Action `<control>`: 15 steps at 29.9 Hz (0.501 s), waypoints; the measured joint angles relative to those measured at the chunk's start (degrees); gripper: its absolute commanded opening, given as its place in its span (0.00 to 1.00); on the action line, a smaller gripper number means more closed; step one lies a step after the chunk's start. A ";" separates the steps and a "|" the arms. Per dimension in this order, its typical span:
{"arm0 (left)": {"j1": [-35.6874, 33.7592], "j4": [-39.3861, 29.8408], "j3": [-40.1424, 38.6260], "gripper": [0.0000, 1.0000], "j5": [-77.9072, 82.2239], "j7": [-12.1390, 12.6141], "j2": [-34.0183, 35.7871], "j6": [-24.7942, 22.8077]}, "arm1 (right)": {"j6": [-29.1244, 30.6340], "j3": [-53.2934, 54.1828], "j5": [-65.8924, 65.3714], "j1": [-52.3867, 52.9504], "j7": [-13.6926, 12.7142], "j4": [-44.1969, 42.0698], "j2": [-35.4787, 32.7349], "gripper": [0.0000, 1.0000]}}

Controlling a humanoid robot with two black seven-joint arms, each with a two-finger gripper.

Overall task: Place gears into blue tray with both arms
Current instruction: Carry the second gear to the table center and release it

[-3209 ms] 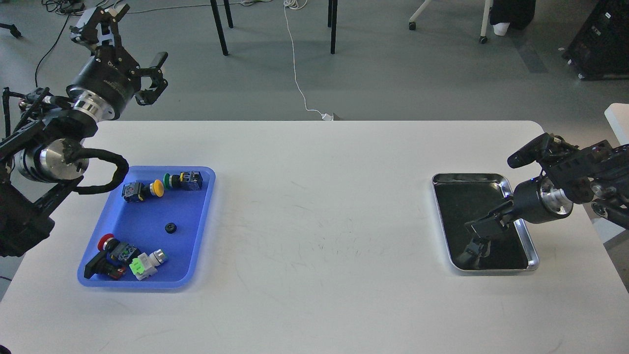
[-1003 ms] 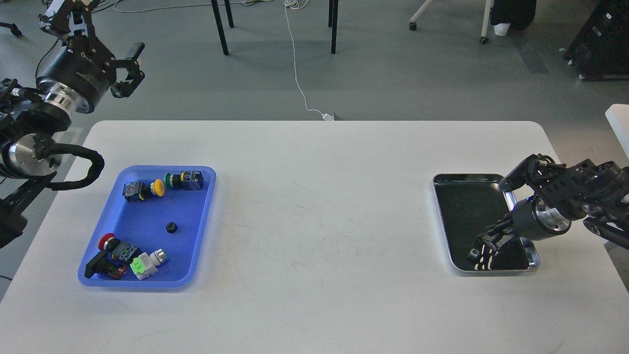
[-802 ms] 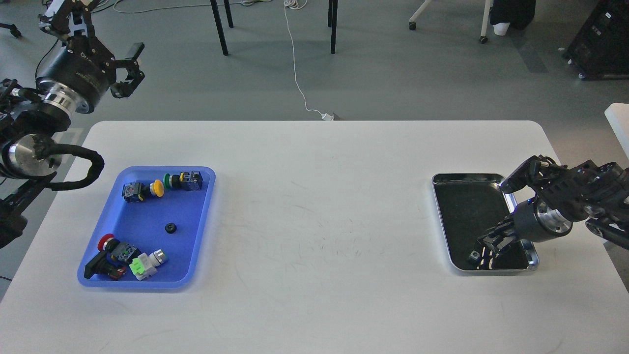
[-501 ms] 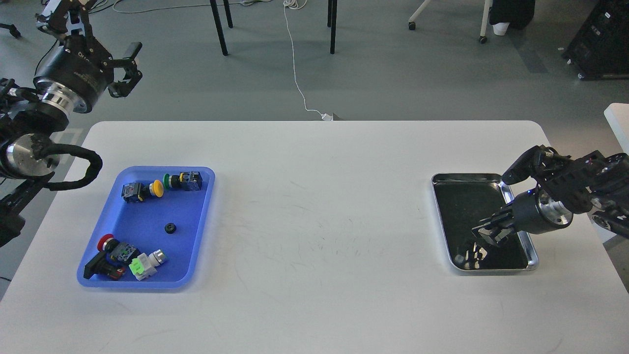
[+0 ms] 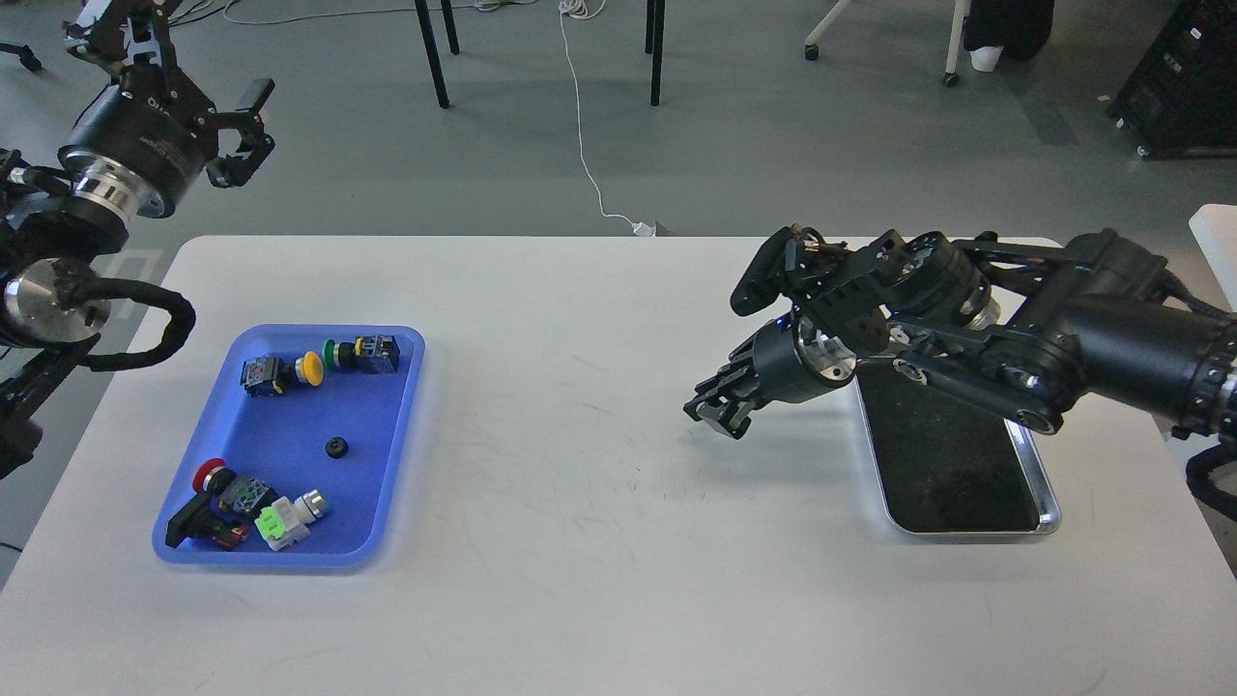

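While right hand [image 5: 720, 411] hangs over bare tabletop [image 5: 599, 541] left of steel tray [image 5: 1049, 512], fingers bunched, grip contents can't be told; a tiny gear could slip out midway. One gear [image 5: 335, 447] lies in blue tray [image 5: 406, 406]. Left hand [image 5: 198, 92] spread wide, empty.

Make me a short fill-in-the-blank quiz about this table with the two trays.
1. The single gear lies inside the ____ tray.
2. The steel tray sits on the table's ____ side.
3. The right gripper hovers over the bare ____.
4. The push-button switch nearest the green-capped one has a ____ cap.

Missing words: blue; right; table; yellow
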 measured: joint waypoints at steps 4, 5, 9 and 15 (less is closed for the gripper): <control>0.11 0.01 0.08 0.98 0.00 0.02 0.35 -0.03 | 0.00 0.00 0.50 -1.77 0.03 -4.83 7.20 0.12; 0.12 0.01 0.10 0.98 0.00 0.05 0.35 -0.05 | 0.00 0.00 0.54 -2.18 0.06 -5.68 8.44 0.12; 0.12 0.01 0.13 0.98 0.00 0.09 0.35 -0.10 | 0.00 -0.06 0.56 -4.11 0.09 -8.17 11.29 0.14; 0.12 0.01 0.30 0.98 0.02 0.09 0.31 -0.10 | -0.02 -0.02 0.61 -6.46 0.13 -10.06 12.09 0.17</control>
